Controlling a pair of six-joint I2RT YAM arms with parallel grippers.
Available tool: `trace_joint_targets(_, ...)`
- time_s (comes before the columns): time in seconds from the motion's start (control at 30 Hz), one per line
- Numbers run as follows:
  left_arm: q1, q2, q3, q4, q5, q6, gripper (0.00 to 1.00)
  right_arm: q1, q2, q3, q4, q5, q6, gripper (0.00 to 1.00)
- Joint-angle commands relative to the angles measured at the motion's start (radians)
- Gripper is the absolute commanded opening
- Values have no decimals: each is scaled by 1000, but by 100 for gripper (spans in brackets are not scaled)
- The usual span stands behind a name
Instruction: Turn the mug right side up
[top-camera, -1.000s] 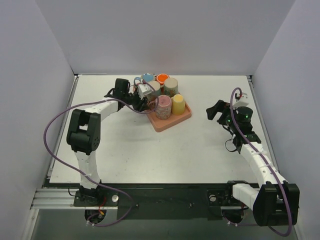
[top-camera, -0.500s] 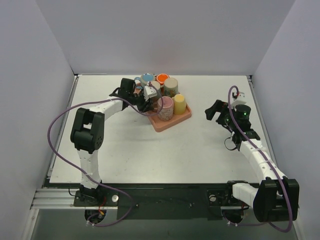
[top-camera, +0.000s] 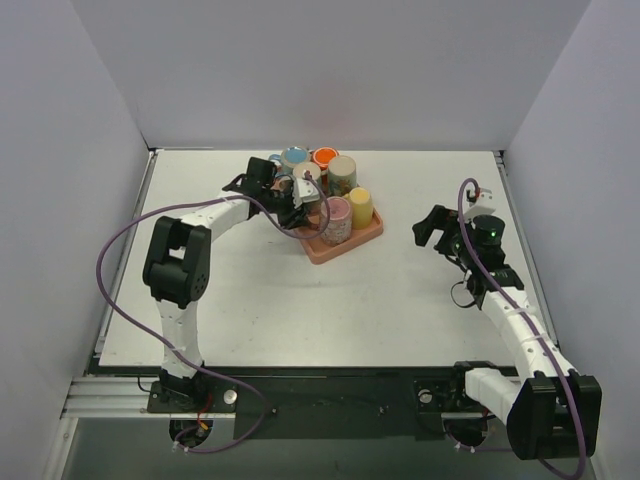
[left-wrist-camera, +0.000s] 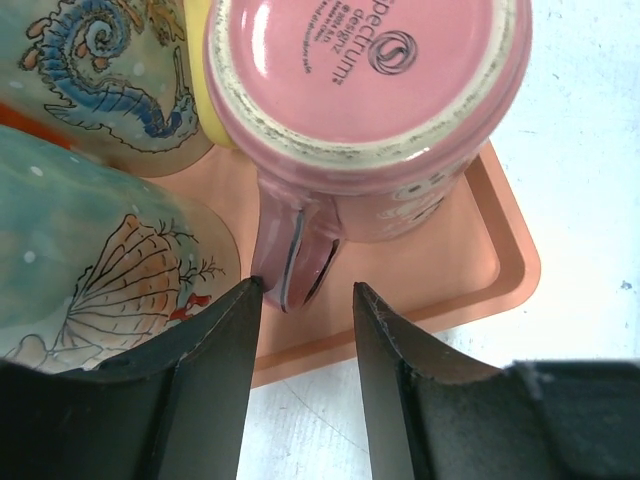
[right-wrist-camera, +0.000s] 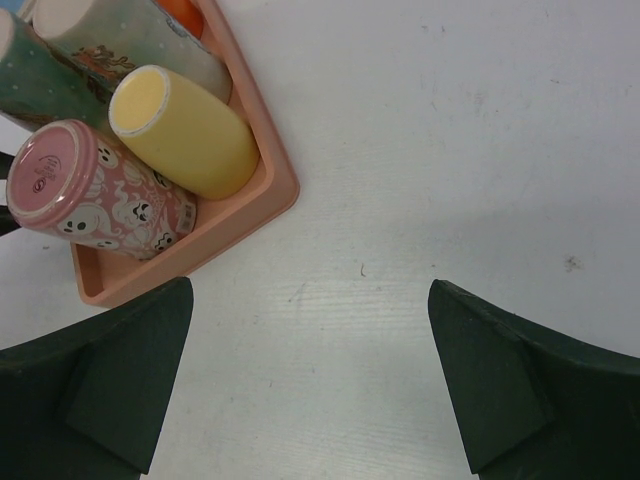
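A pink mug (top-camera: 337, 218) with ghost prints stands upside down, base up, at the near left of the orange tray (top-camera: 345, 247). In the left wrist view its base (left-wrist-camera: 365, 70) fills the top and its handle (left-wrist-camera: 300, 260) points down toward me. My left gripper (left-wrist-camera: 305, 295) is open, its two fingertips on either side of the handle's end; the left finger (left-wrist-camera: 215, 350) is at or touching the handle. My right gripper (top-camera: 435, 225) is open and empty above bare table, right of the tray. The pink mug also shows in the right wrist view (right-wrist-camera: 95, 190).
The tray holds several other mugs: a yellow one (top-camera: 360, 207) upside down beside the pink one, seashell and seahorse mugs (left-wrist-camera: 100, 250) close on my left gripper's left, and blue and orange ones (top-camera: 325, 157) at the back. White walls enclose the table.
My left gripper has moved right along the tray's edge to the pink mug's handle. The pink mug has shifted slightly right. My right arm has shifted only a little.
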Motion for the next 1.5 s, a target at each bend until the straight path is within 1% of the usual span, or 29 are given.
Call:
trace_joint_targets(0.0, -12, -21, 38, 99, -16, -79, 53, 3, -35, -15, -19, 14, -15, 98)
trace_joint_targets(0.07, -15, -7, 55, 139, -27, -107, 55, 4, -36, -16, -25, 15, -14, 98)
trace_joint_targets(0.2, -18, 14, 84, 136, -15, -102, 57, 4, -35, -15, -39, 14, -14, 98)
trace_joint_targets(0.23, -18, 22, 86, 121, -7, -91, 58, 4, -36, -16, -39, 15, -14, 98)
trace_joint_targets(0.33, -35, 45, 112, 27, -4, 23, 58, 4, -38, -17, -42, 19, -14, 98)
trace_joint_targets(0.53, -43, 83, 135, 21, -13, 25, 50, 3, -33, -6, -53, 19, -15, 98)
trace_joint_targets(0.67, -43, 105, 171, -63, -13, 91, 47, 4, -40, 3, -59, 16, -20, 98)
trace_joint_targets(0.73, -44, 116, 184, -73, -15, 105, 35, 4, -41, 2, -62, 19, -25, 98)
trace_joint_targets(0.77, -46, 120, 190, -77, -19, 103, 13, 4, -43, 3, -67, 19, -25, 98)
trace_joint_targets(0.8, -47, 120, 193, -82, -25, 102, 1, 3, -43, 5, -70, 19, -25, 98)
trace_joint_targets(0.83, -46, 117, 193, -86, -25, 97, 0, 3, -47, 7, -79, 18, -26, 98)
trace_joint_targets(0.93, -41, 67, 176, -114, -39, 111, 0, 6, -64, 10, -94, 24, -25, 98)
trace_joint_targets(1.03, -40, -5, 146, -120, -103, 149, 0, 13, -84, 14, -104, 31, -23, 98)
trace_joint_targets(1.17, -41, -68, 161, -163, -162, 209, 0, 36, -86, 57, -148, 88, -23, 98)
trace_joint_targets(1.23, -43, -76, 191, -175, -192, 179, 0, 53, -75, 85, -174, 105, -29, 97)
trace_joint_targets(1.27, -43, -71, 214, -232, -196, 127, 0, 69, -72, 111, -200, 111, -29, 96)
trace_joint_targets(1.3, -41, -46, 295, -270, -194, 93, 0, 78, -63, 123, -218, 113, -34, 96)
trace_joint_targets(1.33, -41, -32, 388, -368, -192, -12, 0, 99, -61, 149, -246, 113, -43, 96)
trace_joint_targets(1.37, -37, 3, 429, -419, -186, -66, 0, 113, -60, 172, -249, 113, -51, 96)
trace_joint_targets(1.4, -37, 13, 469, -494, -183, -193, 0, 147, -63, 180, -292, 119, -70, 96)
trace_joint_targets(1.43, -35, 21, 509, -519, -177, -247, 0, 171, -75, 194, -301, 146, -83, 95)
trace_joint_targets(1.47, -37, 13, 503, -531, -170, -385, 0, 220, -85, 197, -309, 168, -116, 96)
